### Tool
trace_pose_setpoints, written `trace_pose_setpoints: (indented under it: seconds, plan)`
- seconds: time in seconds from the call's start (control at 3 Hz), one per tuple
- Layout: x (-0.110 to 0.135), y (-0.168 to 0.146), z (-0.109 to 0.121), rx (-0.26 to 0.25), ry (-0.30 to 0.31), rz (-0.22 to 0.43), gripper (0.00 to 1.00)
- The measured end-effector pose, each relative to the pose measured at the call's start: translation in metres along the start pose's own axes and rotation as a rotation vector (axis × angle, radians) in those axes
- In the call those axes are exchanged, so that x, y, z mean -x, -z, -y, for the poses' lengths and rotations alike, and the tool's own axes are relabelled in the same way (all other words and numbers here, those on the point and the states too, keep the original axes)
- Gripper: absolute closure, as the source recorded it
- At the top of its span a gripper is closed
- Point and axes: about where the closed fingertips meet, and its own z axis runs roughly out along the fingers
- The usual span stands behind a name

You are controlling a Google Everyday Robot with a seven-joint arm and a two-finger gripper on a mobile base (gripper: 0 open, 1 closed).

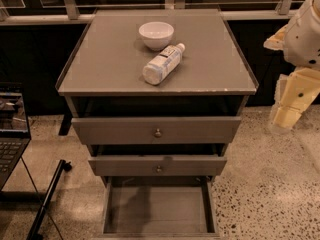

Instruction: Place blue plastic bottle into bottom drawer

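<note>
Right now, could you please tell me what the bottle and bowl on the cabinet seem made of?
The blue plastic bottle seems clear plastic under a pale printed label. The white bowl looks glazed ceramic, smooth with a soft sheen, though it could be plastic. The gripper hangs right of the cabinet.

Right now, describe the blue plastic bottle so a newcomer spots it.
On the grey cabinet top, just in front of the white bowl, is the blue plastic bottle. It alone lies on its side, white cap nearest the bowl. The claw hangs right of the cabinet, apart.
</note>
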Motion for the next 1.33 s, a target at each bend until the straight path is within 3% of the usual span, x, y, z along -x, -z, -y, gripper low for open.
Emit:
trace_pose_setpoints:
  seconds: [0.67, 1.0, 1.33]
  plan:
    - [0.001, 0.001, 0.003, -0.021, -0.01, 0.013, 0.0]
    - [-0.003, -0.016, 0.022, -0.069, -0.136, 0.059, 0.0]
    - [-0.013, -0.035, 0.061, -0.135, -0.33, 0.081, 0.0]
